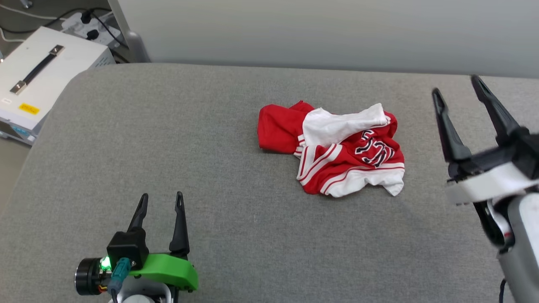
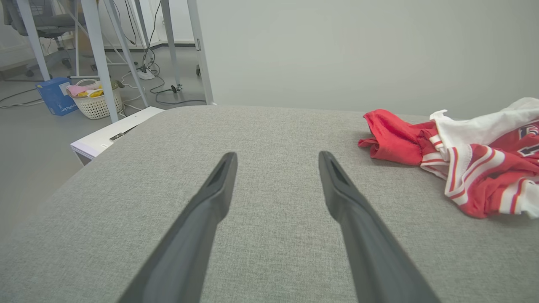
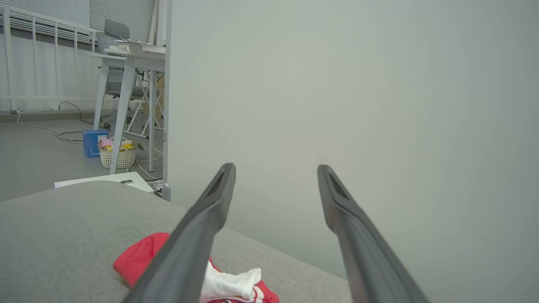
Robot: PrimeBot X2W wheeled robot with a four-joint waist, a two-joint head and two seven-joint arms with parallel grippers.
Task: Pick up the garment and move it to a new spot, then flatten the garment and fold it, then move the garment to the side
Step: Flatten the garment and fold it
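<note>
The left gripper (image 1: 162, 195) is well to the left of the garment (image 1: 345, 147) and nearer the robot than it. Its two dark fingers are spread apart with nothing between them, and they point across the grey padded surface (image 1: 168, 139). Farther left of the garment, off the edge of that surface, stands a white case (image 1: 42, 71) with a black handle on top. In the left wrist view a white basket (image 2: 99, 105) and a blue box (image 2: 54, 99) sit on the floor beyond it, far left of the garment.

The garment itself lies crumpled in a heap on the padded surface, right of the middle and apart from both grippers. It is red, with a white sleeve thrown over the top, red-and-white striped trim along its near side and part of the black lettering showing. A pale wall (image 1: 294, 29) rises just behind it.

Right of the garment and close beside it, the right gripper (image 1: 455, 84) is raised, its jaws wide apart and holding nothing, with the fingers pointing towards the wall
</note>
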